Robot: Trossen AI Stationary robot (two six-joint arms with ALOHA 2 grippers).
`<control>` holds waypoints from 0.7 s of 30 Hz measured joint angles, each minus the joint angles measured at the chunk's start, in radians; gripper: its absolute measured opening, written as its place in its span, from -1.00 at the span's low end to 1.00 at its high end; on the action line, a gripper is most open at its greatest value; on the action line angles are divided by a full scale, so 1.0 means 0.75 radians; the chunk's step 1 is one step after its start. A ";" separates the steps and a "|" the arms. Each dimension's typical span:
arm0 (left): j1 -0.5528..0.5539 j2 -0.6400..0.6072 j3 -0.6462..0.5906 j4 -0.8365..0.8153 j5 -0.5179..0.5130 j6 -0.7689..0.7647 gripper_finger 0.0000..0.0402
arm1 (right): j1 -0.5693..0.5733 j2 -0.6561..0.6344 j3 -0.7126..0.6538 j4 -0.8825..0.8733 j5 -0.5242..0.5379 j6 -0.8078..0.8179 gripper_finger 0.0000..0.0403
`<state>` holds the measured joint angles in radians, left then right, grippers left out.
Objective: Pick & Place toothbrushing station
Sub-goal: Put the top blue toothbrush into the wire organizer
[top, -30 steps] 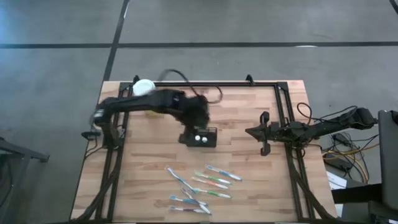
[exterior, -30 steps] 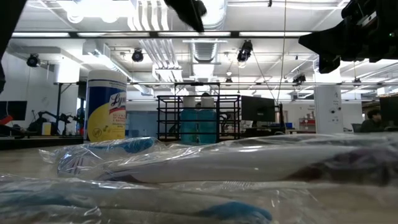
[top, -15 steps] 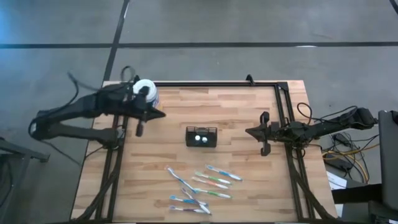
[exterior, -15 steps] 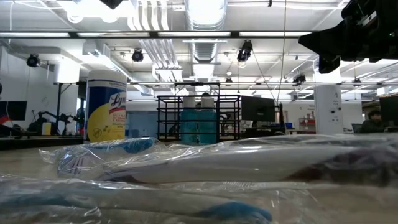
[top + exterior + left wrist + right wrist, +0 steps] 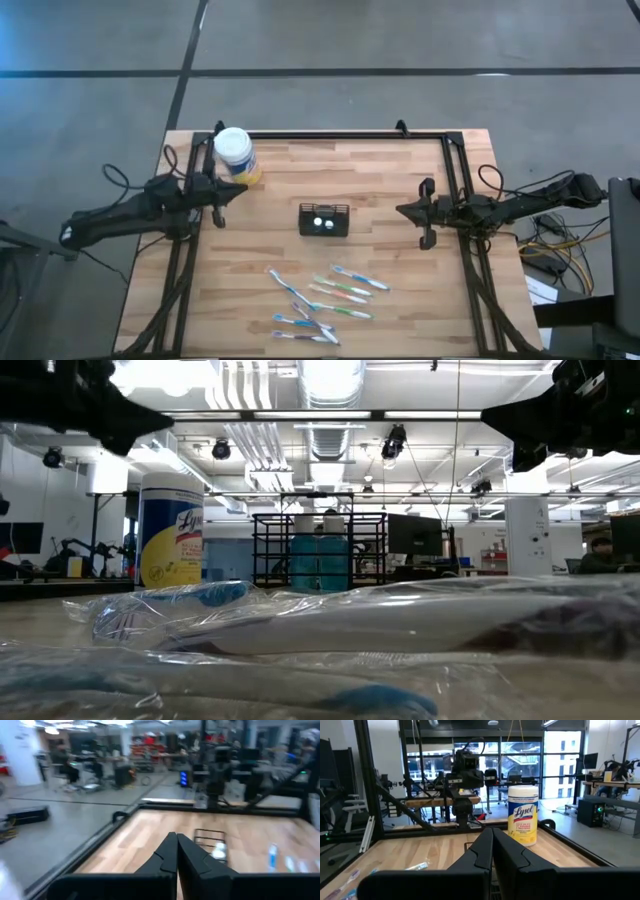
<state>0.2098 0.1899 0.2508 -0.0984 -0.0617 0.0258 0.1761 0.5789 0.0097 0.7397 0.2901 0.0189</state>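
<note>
Since a second ago our left arm has swung off the small black rectangular wire-mesh caddy [image 5: 324,220] and back to the table's left edge; the caddy has not shifted.

Item: caddy. Upright at mid-table, two white round objects showing inside, nothing gripping it. Near side of it: a scatter of clear-wrapped toothbrushes with blue and green handles [image 5: 322,298], apart from the caddy.

Item: white-lidded yellow round tub [image 5: 235,155]. Far left corner, just beyond the left arm's tip.

Item: left gripper [image 5: 220,199]. At the left rail, fingers pressed fully together, empty; the wrist view shows the two dark fingers meeting in a point with the caddy well ahead.

Item: right gripper [image 5: 425,214]. Parked by the right rail, fingers likewise closed on nothing.

Step in hand, as we judge it: the release looks done, and we take this for a retreat to rest, though the low view, blocked by wrapped brushes, confirms little. To do it well we keep the arm high and clear of the tub.
</note>
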 joint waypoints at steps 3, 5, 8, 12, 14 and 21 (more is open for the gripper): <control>0.000 -0.060 -0.048 0.039 -0.009 -0.015 -0.99 | 0.000 0.000 0.000 0.000 0.000 -0.001 -0.96; 0.000 -0.075 -0.072 0.031 -0.008 -0.015 -0.99 | 0.000 0.000 0.000 0.000 0.001 -0.013 -0.96; 0.000 -0.079 -0.094 0.053 -0.031 0.007 -0.99 | 0.000 0.000 0.000 -0.001 0.001 -0.034 -0.96; 0.001 -0.075 -0.159 0.051 -0.125 0.003 -0.99 | 0.000 0.018 0.000 -0.003 0.000 -0.016 -0.96; 0.001 -0.075 -0.191 0.060 -0.153 -0.012 -0.98 | 0.000 0.036 0.000 -0.003 0.000 0.020 -0.96; 0.001 -0.076 -0.320 0.237 -0.155 0.002 -0.96 | 0.000 0.130 0.000 0.000 0.008 0.037 -0.96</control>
<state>0.2103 0.1327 0.0106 0.0792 -0.1778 0.0270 0.1761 0.6762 0.0097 0.7400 0.2962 0.0467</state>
